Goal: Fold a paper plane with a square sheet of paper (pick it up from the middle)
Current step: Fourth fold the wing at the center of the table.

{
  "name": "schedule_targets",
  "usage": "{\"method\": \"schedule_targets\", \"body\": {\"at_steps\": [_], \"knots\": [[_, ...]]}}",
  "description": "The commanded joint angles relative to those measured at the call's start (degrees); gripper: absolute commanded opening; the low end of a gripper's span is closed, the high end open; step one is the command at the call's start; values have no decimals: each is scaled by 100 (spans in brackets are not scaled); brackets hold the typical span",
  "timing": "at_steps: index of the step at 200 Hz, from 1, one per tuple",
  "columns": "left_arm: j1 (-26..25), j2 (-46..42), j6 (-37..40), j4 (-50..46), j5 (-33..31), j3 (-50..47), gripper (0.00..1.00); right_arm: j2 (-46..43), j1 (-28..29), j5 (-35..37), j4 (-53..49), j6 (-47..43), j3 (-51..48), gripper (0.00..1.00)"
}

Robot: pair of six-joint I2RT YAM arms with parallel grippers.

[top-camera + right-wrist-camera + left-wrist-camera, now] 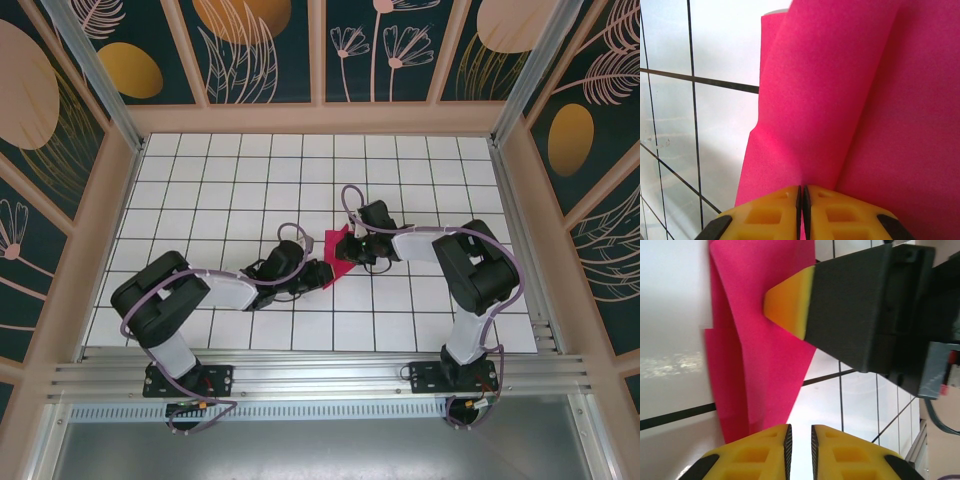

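A creased magenta-pink sheet of thin paper (338,256) sits mid white gridded tabletop (230,180). The right claw (802,192) pinches its fold. The left claw (800,437), at its near corner, stands narrowly spread.

The sheet of paper (337,258) lies on the desk (220,180) near its middle; the left end effector (322,272) just beside its near-left edge; the right end effector (356,243) at its right side, touching it.

The top camera looks steeply down from behind the arm bases over the whole tabletop (220,180). The wrist cameras peer close past the left gripper (800,440) and right gripper (801,200). All three share the pink paper (340,262).
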Motion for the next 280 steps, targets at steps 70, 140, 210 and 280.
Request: {"method": "schedule_targets", "body": {"at_steps": [70,140,210,280], "knots": [[-74,307,23,-568,15,83,21,401,11,447,-297,15,-36,14],[-94,419,-49,-639,50,31,21,417,11,464,-321,6,-6,14],[-189,463,-136,-926,-74,-70,21,456,11,470,-310,24,-24,13],[-461,464,-207,-1137,-115,-223,15,444,11,489,-296,43,-66,13]]}}
